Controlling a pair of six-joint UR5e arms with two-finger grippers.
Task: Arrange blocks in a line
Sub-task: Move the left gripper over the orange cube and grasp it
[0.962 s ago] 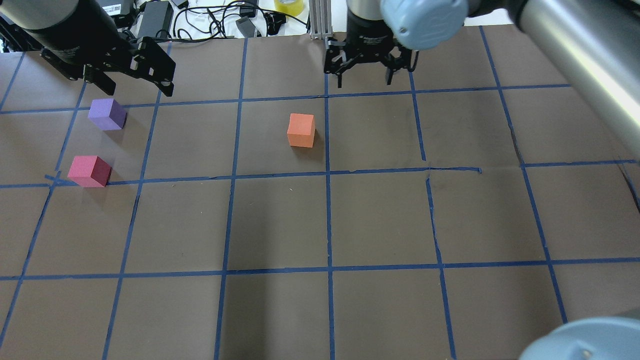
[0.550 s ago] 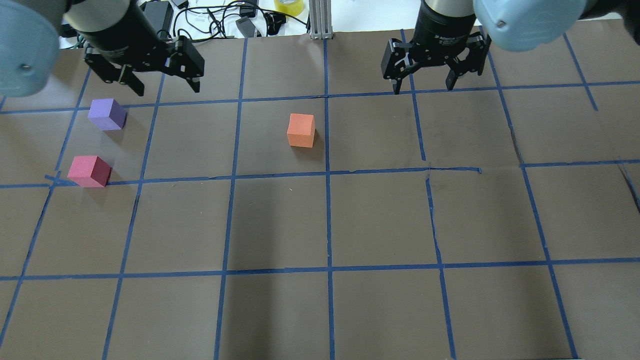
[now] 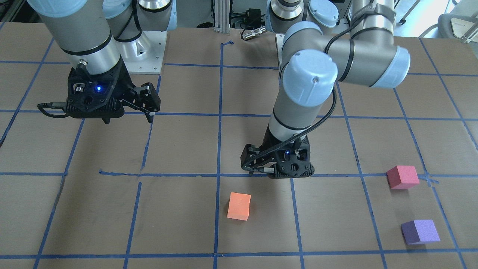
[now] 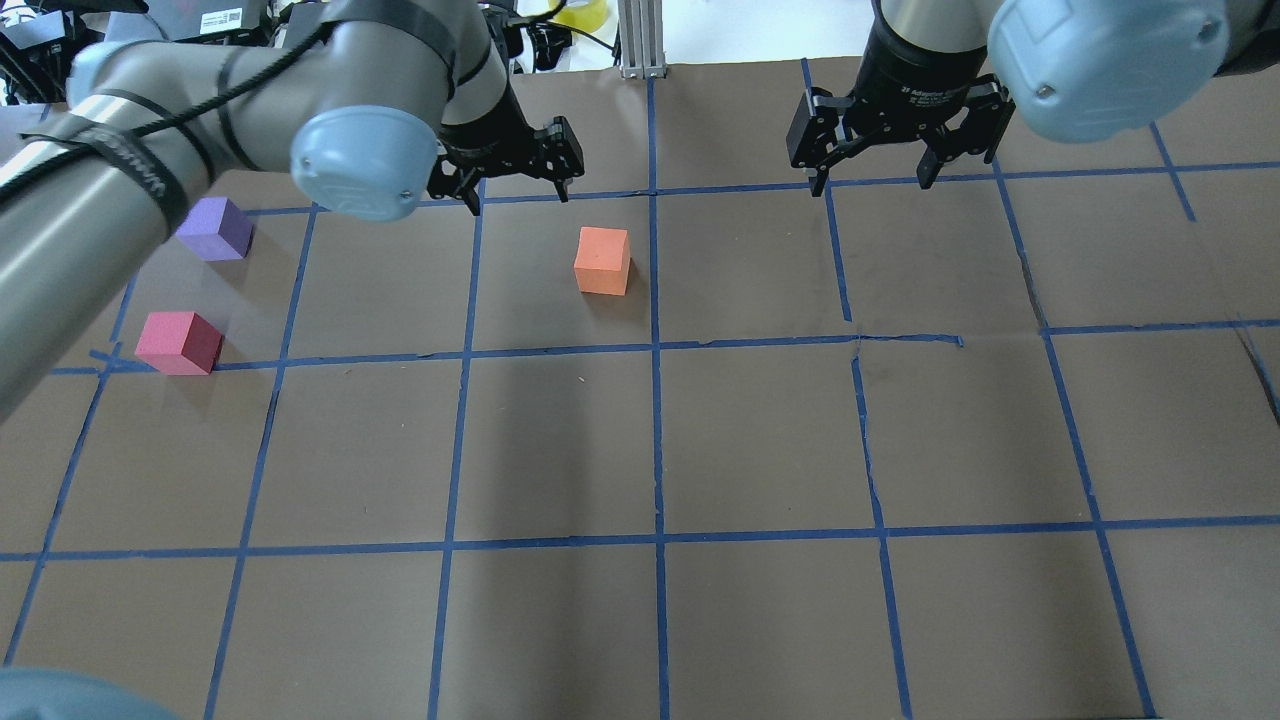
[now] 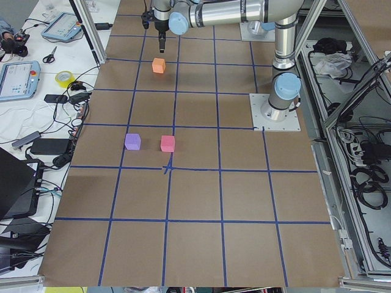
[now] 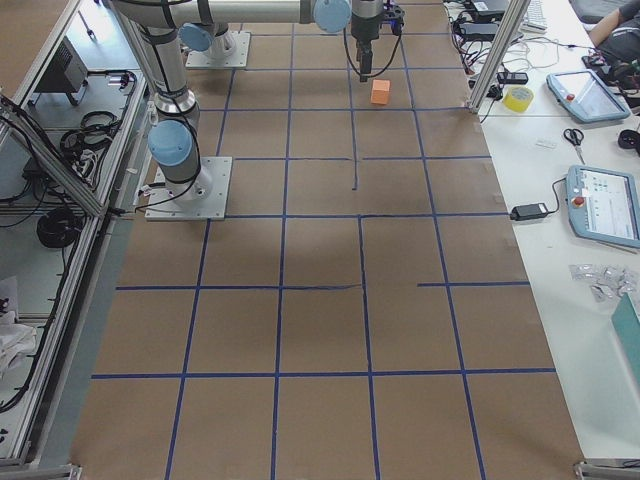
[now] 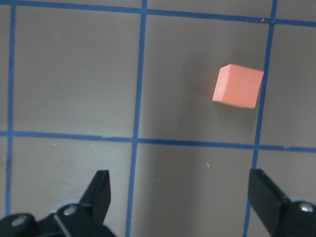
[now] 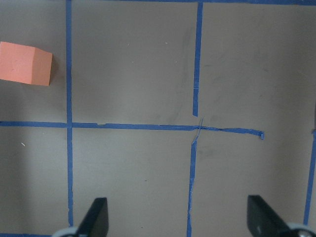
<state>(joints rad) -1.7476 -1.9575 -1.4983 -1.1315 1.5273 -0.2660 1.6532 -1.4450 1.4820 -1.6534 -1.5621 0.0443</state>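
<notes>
Brown gridded desk (image 4: pixel 760 440), orange block (image 4: pixel 602 261) near the middle, purple block (image 4: pixel 214 228) and pink block (image 4: pixel 178 342) way off at its 9 o'clock. Wide-open left claw (image 4: pixel 517 195) hangs at orange's 11 o'clock, right claw (image 4: pixel 872 182) wide too, both empty. Blocks look like light squishy foam, so pinch opposite flat faces gently.

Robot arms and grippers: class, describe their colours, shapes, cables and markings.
The left arm and right arm are silver-grey tubes with light blue joint caps. A black cable runs along the left arm. The left gripper and right gripper are black with two jaws; white lettering marks a black band on the left arm.
</notes>
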